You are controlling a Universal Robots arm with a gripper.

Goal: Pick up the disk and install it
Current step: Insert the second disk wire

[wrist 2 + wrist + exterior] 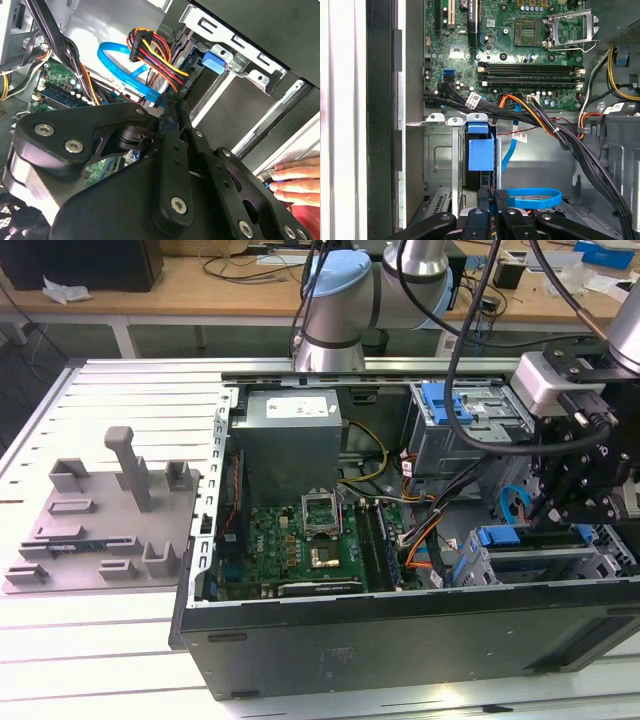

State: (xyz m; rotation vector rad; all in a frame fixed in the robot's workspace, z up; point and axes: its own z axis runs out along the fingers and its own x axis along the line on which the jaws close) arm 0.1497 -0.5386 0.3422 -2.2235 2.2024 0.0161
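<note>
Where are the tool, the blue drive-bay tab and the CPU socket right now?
tool [495, 212], first wrist view, between its fingertips.
blue drive-bay tab [481, 154], first wrist view, its flat blue face.
CPU socket [529, 32], first wrist view, middle of the open socket.

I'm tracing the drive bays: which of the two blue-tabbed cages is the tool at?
The tool hangs over the cage nearer the case's front edge, not the one beside the grey power supply.

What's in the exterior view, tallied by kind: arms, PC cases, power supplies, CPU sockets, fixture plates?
Robot arm: 1
Open PC case: 1
Grey power supply: 1
CPU socket: 1
Grey fixture plate: 1
Total: 5
</note>
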